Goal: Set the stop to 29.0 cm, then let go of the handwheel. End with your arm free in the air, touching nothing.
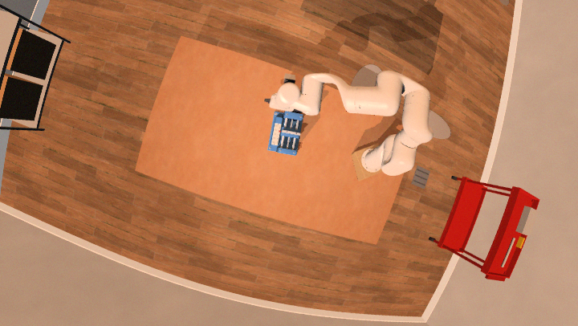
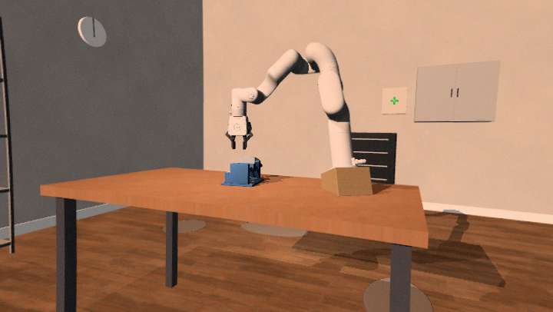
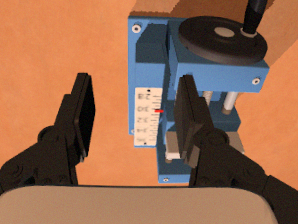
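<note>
Handwheel [image 3: 222, 39] of the blue stop fixture [image 2: 242, 174] is sitting untouched at the wrist view's upper right, its crank knob [image 3: 257, 0] angling upward. Tool [image 2: 239, 146] is hovering above mid-counter [image 2: 162, 187], half spread and gripping nothing, seemingly lining up.

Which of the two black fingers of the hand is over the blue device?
The finger on the right in the wrist view overlaps the blue device; the left finger is over bare table.
</note>
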